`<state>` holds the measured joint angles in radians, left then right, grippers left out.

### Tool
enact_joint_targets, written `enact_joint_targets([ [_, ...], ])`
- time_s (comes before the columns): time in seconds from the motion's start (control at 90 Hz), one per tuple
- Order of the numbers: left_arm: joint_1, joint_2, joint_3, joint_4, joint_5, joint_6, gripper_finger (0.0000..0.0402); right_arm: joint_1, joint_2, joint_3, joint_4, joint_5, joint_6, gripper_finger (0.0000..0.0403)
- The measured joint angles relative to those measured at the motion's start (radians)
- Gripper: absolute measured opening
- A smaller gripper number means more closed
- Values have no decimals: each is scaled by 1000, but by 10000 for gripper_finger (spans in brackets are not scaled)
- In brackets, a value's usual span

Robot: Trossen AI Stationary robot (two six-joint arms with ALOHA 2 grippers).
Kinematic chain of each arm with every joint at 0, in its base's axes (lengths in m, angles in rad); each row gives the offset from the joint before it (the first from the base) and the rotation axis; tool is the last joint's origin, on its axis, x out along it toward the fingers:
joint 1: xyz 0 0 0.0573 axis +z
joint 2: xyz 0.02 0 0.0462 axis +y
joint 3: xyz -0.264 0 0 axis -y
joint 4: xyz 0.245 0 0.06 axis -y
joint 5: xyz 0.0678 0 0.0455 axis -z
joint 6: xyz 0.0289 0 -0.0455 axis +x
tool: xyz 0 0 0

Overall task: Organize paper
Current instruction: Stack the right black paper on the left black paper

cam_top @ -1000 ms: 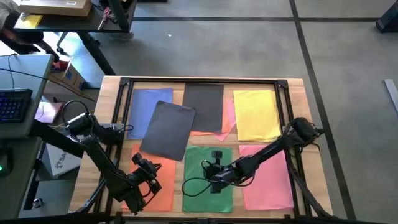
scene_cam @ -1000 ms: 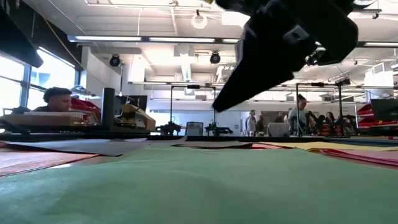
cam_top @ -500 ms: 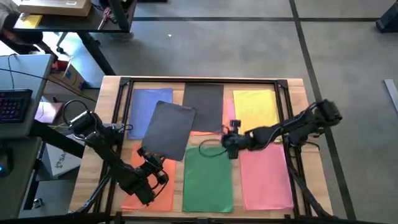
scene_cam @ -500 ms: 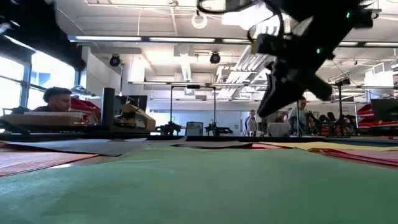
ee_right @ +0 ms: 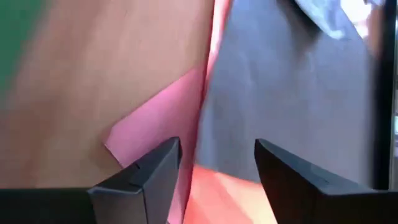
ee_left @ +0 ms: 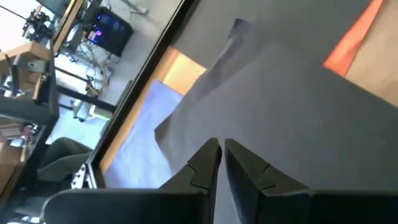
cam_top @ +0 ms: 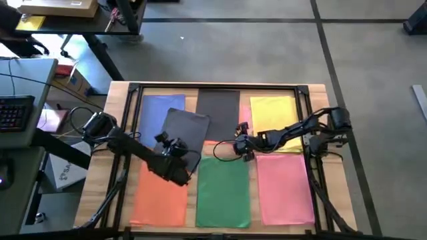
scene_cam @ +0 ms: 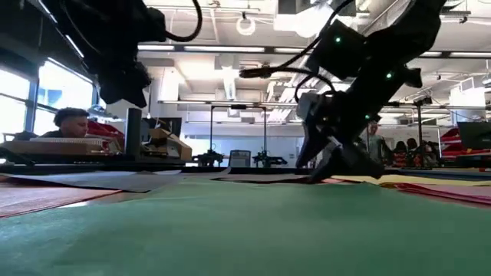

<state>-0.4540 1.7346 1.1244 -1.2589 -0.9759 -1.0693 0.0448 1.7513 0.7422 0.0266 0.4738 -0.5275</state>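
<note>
Two dark, black-cabled arms

A wooden table [cam_top: 120, 100] carries coloured paper: blue [cam_top: 160, 110], dark grey [cam_top: 219, 107] and yellow [cam_top: 275, 117] sheets along the far side, orange [cam_top: 150, 200], green [cam_top: 223, 193] and pink [cam_top: 283, 190] nearer. A tilted grey sheet [cam_top: 183, 130] apparently overlaps the blue.

Bright even overhead light | ceiling-lamp glare | right wrist view blurred

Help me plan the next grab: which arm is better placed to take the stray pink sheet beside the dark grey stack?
Right. Its open gripper hovers at the pink sheet; the left gripper, shut, is over the tilted grey sheet.
</note>
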Motion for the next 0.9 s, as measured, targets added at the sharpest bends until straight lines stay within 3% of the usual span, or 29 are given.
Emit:
enact_joint_targets([
  [0.189, 9, 0, 0, 6, -2, 25, 14, -2, 12, 16, -13, 72, -23, 168],
  [0.533, -38, 0, 0, 56, 0, 26, 14, -1, 1, 87, -25, 72, -24, 83],
  [0.767, -65, 0, 0, 57, 7, 12, 14, -1, 1, 144, -141, 66, 14, 25],
  [0.9, -67, 0, 0, 57, 6, -17, 14, 0, 1, 152, -190, -41, 92, 22],
])
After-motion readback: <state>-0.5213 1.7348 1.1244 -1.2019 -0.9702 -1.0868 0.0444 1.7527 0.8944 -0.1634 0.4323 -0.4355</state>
